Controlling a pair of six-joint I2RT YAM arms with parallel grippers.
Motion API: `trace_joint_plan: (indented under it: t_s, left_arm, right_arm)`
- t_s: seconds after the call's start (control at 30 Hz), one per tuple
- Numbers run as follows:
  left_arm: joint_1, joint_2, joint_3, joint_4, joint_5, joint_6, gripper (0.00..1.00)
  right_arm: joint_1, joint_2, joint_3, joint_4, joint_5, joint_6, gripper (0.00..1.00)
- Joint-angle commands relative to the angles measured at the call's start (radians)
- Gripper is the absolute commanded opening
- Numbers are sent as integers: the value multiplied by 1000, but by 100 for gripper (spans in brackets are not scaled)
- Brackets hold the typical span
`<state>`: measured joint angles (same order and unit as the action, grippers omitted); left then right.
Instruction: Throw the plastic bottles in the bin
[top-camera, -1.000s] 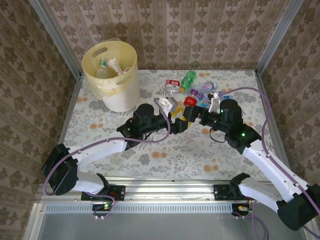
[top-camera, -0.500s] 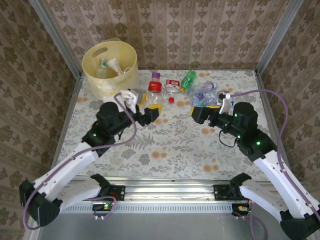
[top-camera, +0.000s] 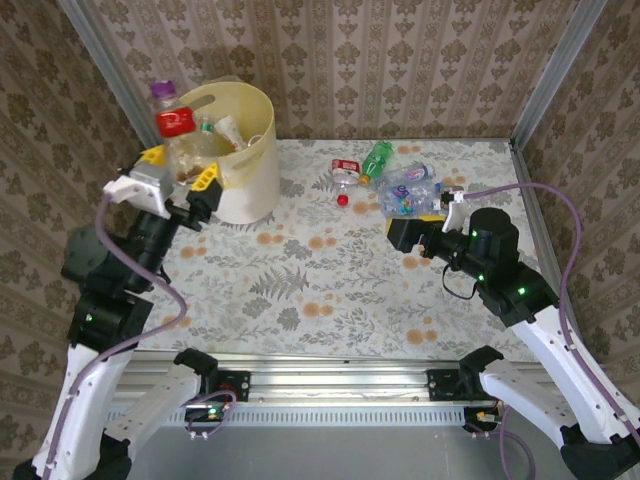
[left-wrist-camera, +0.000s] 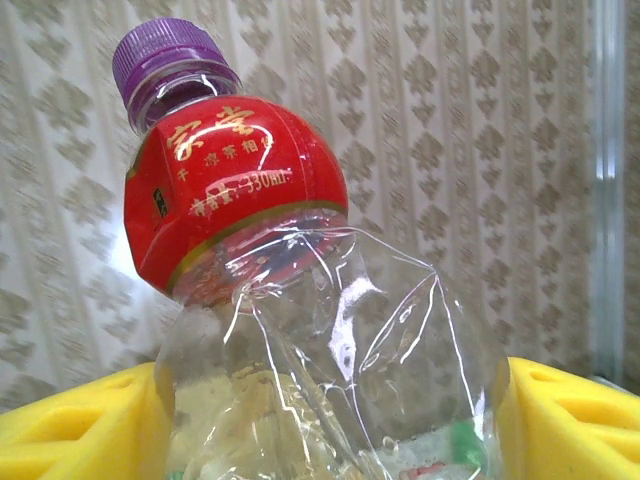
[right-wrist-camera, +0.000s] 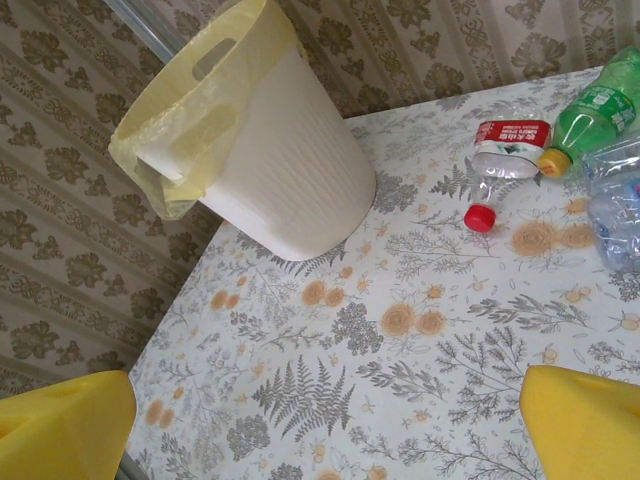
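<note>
One crumpled clear plastic bottle (left-wrist-camera: 300, 330) with a red label and purple cap was pinched between the left gripper's (top-camera: 180, 165) yellow pads (left-wrist-camera: 80, 420). Its long axis stood upright, cap tipped slightly left above the fingers. The pale yellow round plastic bin (top-camera: 245, 150) sat just beside that gripper. The right gripper (right-wrist-camera: 325, 425) hung spread wide over the flowered table (right-wrist-camera: 420, 300). Ahead of it lay a green plastic bottle (right-wrist-camera: 590, 115), its orange cap pointing back toward the gripper, beside a flattened red-labelled bottle (right-wrist-camera: 505, 145).
</note>
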<state>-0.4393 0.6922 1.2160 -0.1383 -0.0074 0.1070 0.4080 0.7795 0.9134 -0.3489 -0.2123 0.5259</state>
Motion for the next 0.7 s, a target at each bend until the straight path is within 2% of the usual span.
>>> trace_joint_plan:
  t_s: [0.0,0.27,0.4,0.5,0.67]
  left_arm:
    - [24,-5,20,23,-32,98,46]
    - [43,39,31,83,-16,134,46]
    - [82,86,39,102,16,124,45]
    - [159,136,51,118,81,69,43]
    - [343,273,69,180,232,-93,44]
  right_arm:
    - [-7,-16,-13,-23,24,-20,100]
    - [-12,-23,-16,-34,27,-24,100]
    - [-15,-24,-15,-43,26,-31,100]
    - [-17,-23,-13,-49,23,-37,100]
    - [-26,-19,-10,-50,23,-45,100]
